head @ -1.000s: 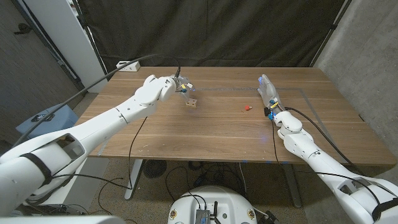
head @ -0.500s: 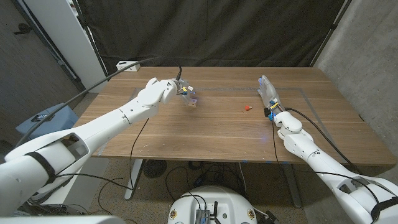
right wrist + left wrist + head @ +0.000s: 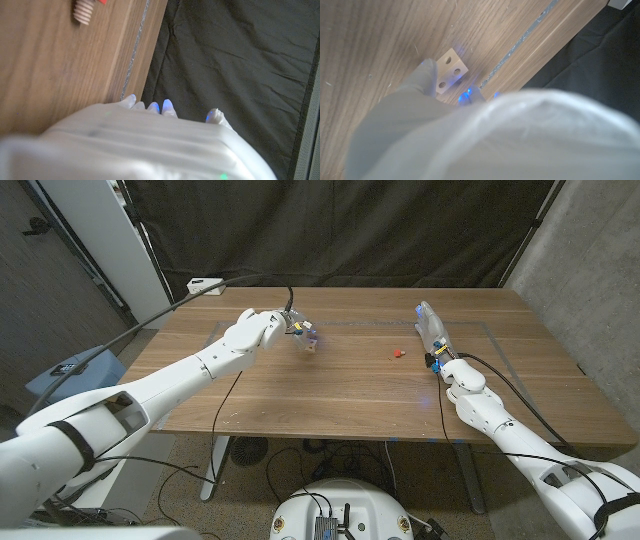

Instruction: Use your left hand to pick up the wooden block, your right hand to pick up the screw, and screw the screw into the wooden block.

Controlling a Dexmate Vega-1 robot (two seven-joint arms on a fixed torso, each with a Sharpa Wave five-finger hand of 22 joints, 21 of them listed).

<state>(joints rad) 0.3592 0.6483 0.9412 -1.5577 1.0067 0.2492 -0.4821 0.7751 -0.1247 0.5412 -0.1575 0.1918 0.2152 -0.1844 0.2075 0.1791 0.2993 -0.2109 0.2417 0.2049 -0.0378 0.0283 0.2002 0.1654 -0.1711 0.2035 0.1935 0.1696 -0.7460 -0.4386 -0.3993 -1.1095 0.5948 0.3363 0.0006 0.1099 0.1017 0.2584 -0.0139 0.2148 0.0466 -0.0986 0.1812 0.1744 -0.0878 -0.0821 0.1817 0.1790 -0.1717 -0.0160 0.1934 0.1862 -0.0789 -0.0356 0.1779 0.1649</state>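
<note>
Wooden tabletop [image 3: 340, 395], brown grain, with a pale tape line [image 3: 360, 322] running along it toward its far edge. A white power strip [image 3: 205, 284] sits on the tabletop's far left corner. I see black curtain [image 3: 340, 230] hanging behind the tabletop. Loose black cables [image 3: 290, 460] lie on the floor under it.

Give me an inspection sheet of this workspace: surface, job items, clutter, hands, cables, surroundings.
Surface: wooden table, a pale strip near its far edge.
Job's things: wooden block with holes, at the left hand's fingertips; red-headed screw lying on the table, untouched.
Clutter: nothing seen.
Hands: left hand closing around the block, grip not confirmed; right hand beside the screw, apart from it, fingers extended.
Cables: black cable across the table's left side; another along the right arm.
Surroundings: dark curtain behind; white power strip at far left corner.
</note>
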